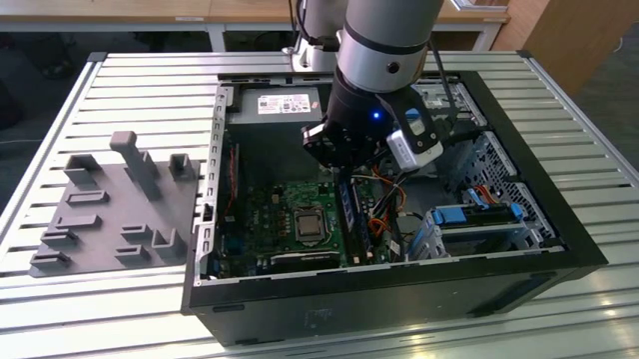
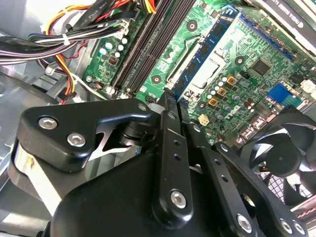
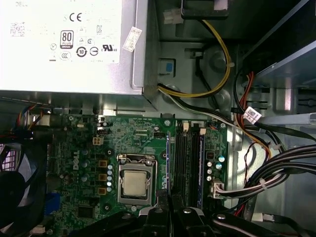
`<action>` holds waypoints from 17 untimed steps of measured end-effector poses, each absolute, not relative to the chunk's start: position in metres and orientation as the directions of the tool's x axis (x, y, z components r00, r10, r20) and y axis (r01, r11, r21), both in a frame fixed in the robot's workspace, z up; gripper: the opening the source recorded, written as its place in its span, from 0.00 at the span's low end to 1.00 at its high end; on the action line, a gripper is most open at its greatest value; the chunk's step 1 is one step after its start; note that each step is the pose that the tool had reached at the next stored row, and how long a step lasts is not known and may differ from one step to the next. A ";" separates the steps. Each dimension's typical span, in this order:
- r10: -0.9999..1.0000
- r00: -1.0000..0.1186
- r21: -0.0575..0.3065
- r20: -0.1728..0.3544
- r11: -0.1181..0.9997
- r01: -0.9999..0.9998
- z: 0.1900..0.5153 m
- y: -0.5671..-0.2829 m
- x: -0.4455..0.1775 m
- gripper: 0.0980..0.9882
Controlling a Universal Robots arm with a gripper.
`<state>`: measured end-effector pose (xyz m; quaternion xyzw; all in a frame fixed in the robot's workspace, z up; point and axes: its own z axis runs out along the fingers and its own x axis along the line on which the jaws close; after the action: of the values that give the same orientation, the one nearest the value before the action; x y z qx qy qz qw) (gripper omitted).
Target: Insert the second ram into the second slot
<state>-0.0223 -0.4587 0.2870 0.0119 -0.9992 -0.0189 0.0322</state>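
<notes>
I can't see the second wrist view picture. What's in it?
The gripper pinches one end of the second ram, a thin blue stick reaching out over a green motherboard inside a computer. A black fan and a bundle of coloured cables lie near the edges.

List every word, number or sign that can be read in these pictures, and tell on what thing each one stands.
Power supply label: DELL, CE, 80 PLUS and other certification signs; fine print, too small to read.
Sticker on its edge: too small.
Cable tag: a code, unreadable.
Main board: DELL in white; smaller lettering, blurred.
Memory stick in the shut gripper: no readable text.
</notes>
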 end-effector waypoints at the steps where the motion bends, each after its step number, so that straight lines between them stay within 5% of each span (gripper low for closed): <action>1: -0.025 -0.998 0.038 0.064 0.999 -0.022 0.287 -0.459 -0.022 0.04; 17: -0.025 -0.997 0.039 0.070 0.999 -0.022 0.283 -0.459 -0.022 0.04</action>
<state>-0.0223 -0.4587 0.2834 0.0118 -0.9991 -0.0189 0.0355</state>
